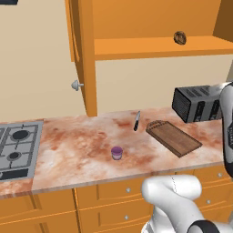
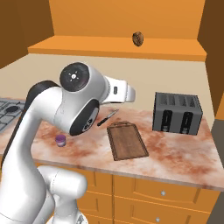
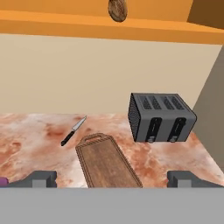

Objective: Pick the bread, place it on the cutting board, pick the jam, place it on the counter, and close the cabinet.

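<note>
Bread (image 1: 180, 37): one small round dark-brown lump, tan-mottled, resting alone on the lower shelf of the open cabinet (image 1: 136, 45), toward the shelf's right end and close to its front edge. Judged light, somewhat yielding and without any handle; best taken across its widest middle with a gentle squeeze, since a round crust may roll or slip from a hard pinch.

Cutting board (image 1: 174, 137): flat dark wooden rectangle, handle end pointing to the back wall, lying on the counter (image 1: 82, 145) toward its right part, below the bread's shelf. Nothing lies on it.

Jam (image 1: 117, 153): squat purple jar standing upright on the counter near its front edge, left of the board and well apart from it. Seemingly rigid and smooth-sided.

Knife (image 1: 136, 121): black-handled, lying near the counter's back edge, just left of the board's handle end.

Toaster (image 1: 196, 103): black, four slots, at the counter's right back, near the board's far corner.

Gas hob (image 1: 18, 148): grey, set at the counter's left end.

Cabinet door: swung open at left, silver knob (image 1: 77, 85) showing.

Gripper (image 3: 112, 179): fingers spread wide with nothing between them, raised above the counter's front part, facing the board and the bread beyond.
</note>
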